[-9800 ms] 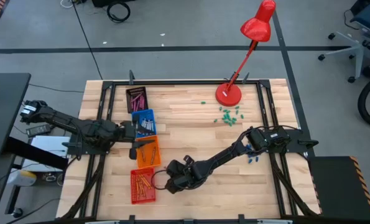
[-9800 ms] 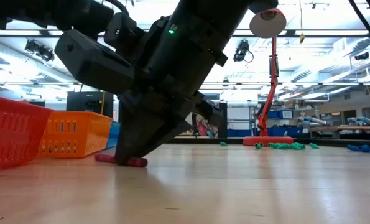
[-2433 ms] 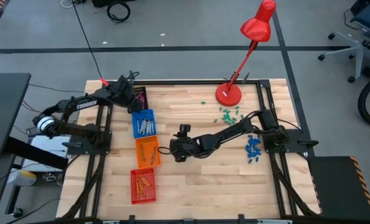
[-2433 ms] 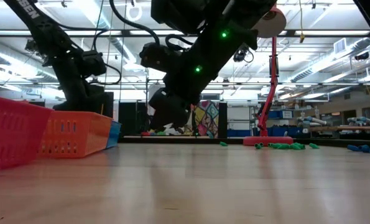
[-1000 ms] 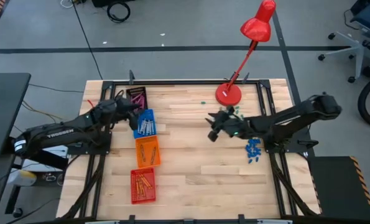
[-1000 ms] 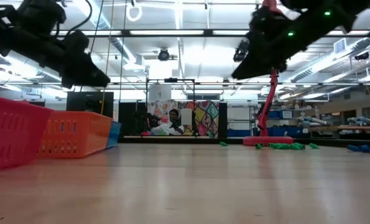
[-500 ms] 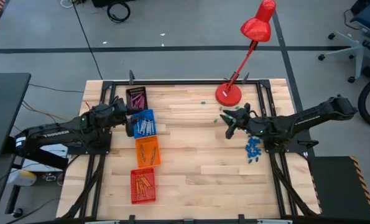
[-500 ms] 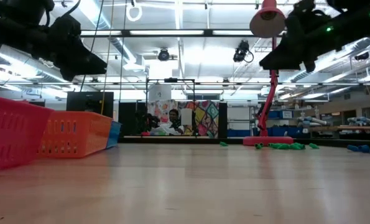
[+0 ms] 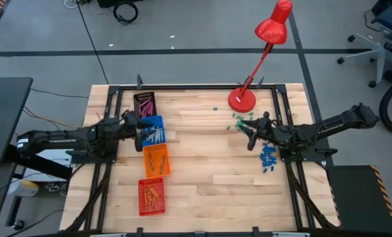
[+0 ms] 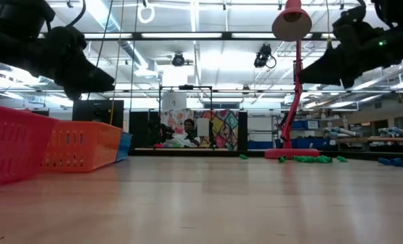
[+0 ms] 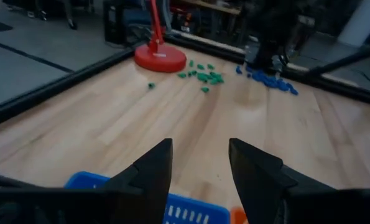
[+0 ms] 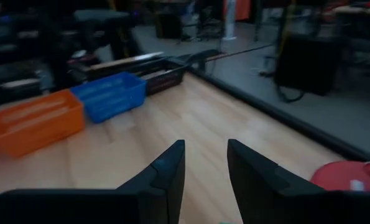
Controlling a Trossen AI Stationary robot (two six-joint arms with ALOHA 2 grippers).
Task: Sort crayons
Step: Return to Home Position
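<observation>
By the blue bin point(image 12: 110, 94), left fingers point(image 11: 148, 174) parted, empty; right fingers point(image 12: 166, 171) likewise near green bits point(image 11: 200, 76), arms outstretched.

Both arms reach inward, left tool point(image 9: 141, 133) and right tool point(image 9: 250, 132) raised, fingers apparently parted.

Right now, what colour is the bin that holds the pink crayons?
Black. The bin shows best in the high view.

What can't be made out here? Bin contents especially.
Low view: red bin and orange bin contents, hidden by their walls.
High view: crayons in the black bin, too small to count.
Left wrist view: blue bin, cut off by the edge and the left gripper.
Right wrist view: lamp base, cut off by the edge.
</observation>
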